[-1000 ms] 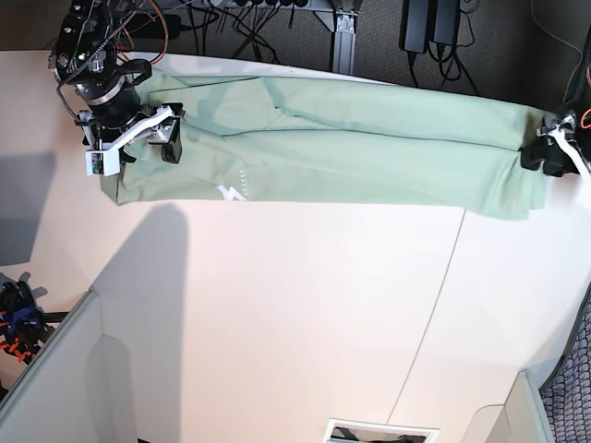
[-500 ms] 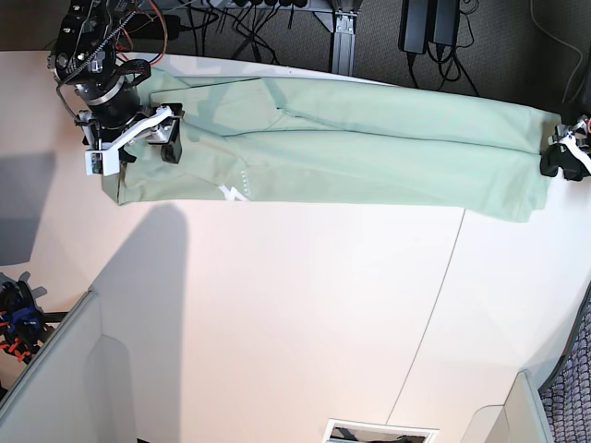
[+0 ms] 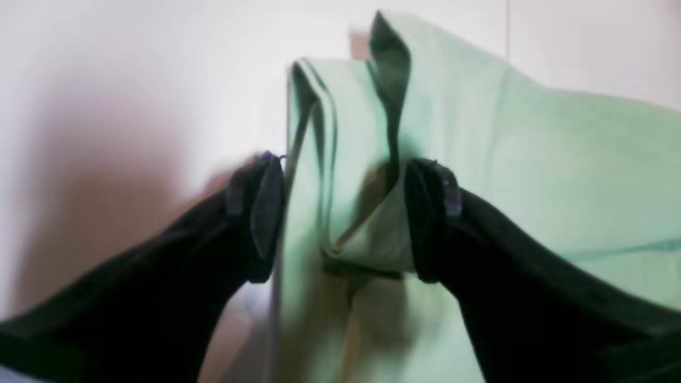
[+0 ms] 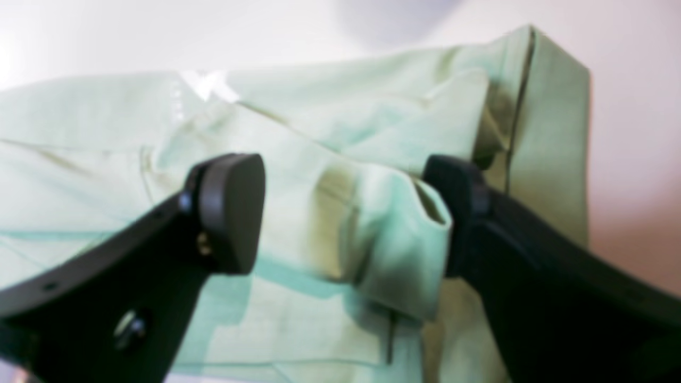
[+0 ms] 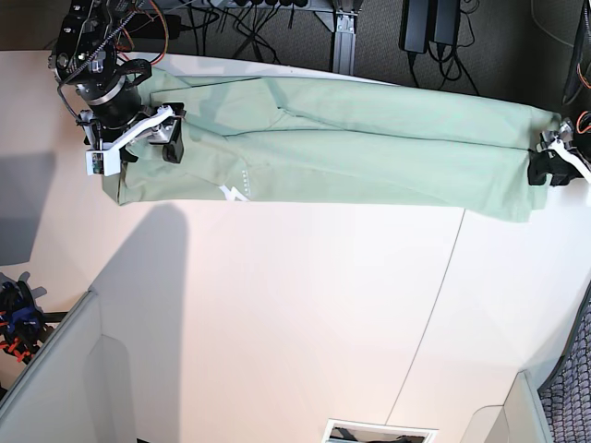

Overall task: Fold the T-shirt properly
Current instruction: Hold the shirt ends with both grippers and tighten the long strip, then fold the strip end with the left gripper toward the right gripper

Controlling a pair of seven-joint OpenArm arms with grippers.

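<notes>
The pale mint-green T-shirt lies folded into a long strip along the table's far side, with a small white mark near its front edge. My right gripper stands over the strip's left end. In the right wrist view it is open, with a loose hump of T-shirt between its fingers. My left gripper is at the strip's right end. In the left wrist view it is open astride the layered edge of the T-shirt, the cloth slack between the fingers.
The white table has a thin seam running front to back. Cables and dark gear hang behind the far edge. A grey panel stands at the front left, with small tools beside it.
My left gripper slid outward past the shirt's right end, then came back a little toward it. The shirt's right end now lies slightly straighter. The right arm has not moved.
</notes>
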